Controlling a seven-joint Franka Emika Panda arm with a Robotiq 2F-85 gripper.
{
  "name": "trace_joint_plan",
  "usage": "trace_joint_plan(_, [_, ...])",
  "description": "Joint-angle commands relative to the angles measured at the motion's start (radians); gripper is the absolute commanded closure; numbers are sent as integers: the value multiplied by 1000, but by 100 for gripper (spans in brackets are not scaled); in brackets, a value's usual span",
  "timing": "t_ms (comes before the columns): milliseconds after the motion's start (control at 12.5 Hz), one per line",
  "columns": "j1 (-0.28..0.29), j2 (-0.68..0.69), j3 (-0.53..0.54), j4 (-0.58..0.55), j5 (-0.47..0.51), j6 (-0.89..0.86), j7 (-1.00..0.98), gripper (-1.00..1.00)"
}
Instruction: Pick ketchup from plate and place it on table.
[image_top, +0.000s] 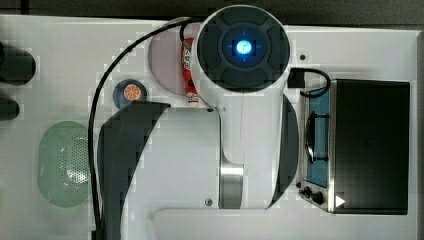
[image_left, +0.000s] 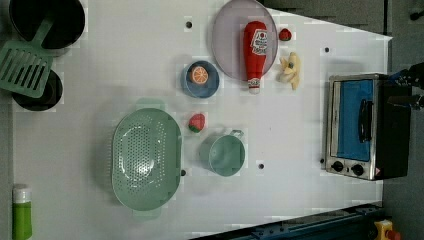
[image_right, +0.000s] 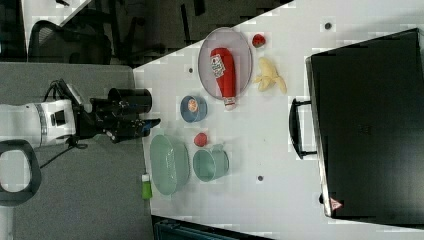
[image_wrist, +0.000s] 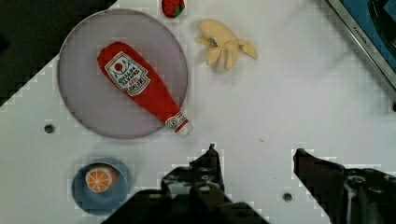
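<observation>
Lying on the plate (image_left: 230, 45), the ketchup (image_left: 254, 47) points its cap toward 6 o'clock in the left view; the top view hides most behind the arm. Gripper (image_wrist: 254, 156) hovers above the table (image_wrist: 280, 107), jaws wide, empty.

We note a matt, plain plate (image_wrist: 84, 100) on a smooth white tabletop (image_wrist: 289, 102). The ketchup (image_wrist: 140, 88) looks like soft red cloth with a printed white label. The banana (image_wrist: 222, 42) also looks like cloth. The colander (image_left: 146, 159) appears to be perforated green plastic. The oven (image_left: 362, 127) shows a brushed-metal front frame and a matt black casing.
</observation>
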Motion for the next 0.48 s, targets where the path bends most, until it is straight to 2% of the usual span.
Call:
trace_joint_plan(80, [-64,-138,25,39,35,-185,65,-60])
trace_joint_plan(240, [-64,-136,25,39,35,-184,64,-99])
trace_joint_plan(480, [-61,-100,32,39,35,-164,55,-100])
